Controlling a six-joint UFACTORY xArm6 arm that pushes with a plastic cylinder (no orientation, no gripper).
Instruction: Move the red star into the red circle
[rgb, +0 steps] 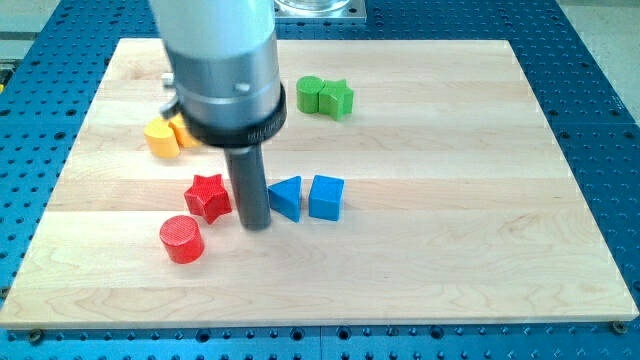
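Closing in now, and my tip (256, 224) sits planted on the worktop (450, 260) just to the right of the red star (208, 196), squeezed between that star and the blue triangle (287, 197). No fingers on this rig to be apart or together, just a straight dark rod, so everything here is pushing. The red star lies left of centre, and the red circle (181, 240) waits just beside it, nearer and a touch further left. Are they touching? Hard to call; they look a hair apart, the star's near-left point almost over the circle's far edge. So by my reading the job is nearly there but not done: the star has yet to be pressed up against the circle, and what is left looks like a short shove toward the near left. From where the tip stands, on the star's right flank, a push would drive it left more than near, so the star might slide past the circle's far side or spin on its points. As for the rest of the field: the blue cube (326, 197) sits right of the triangle, two green blocks (325, 97) huddle at the far side, two yellow blocks (168, 134) at the far left, partly behind the arm. No containers anywhere on this board, nothing holding anything.
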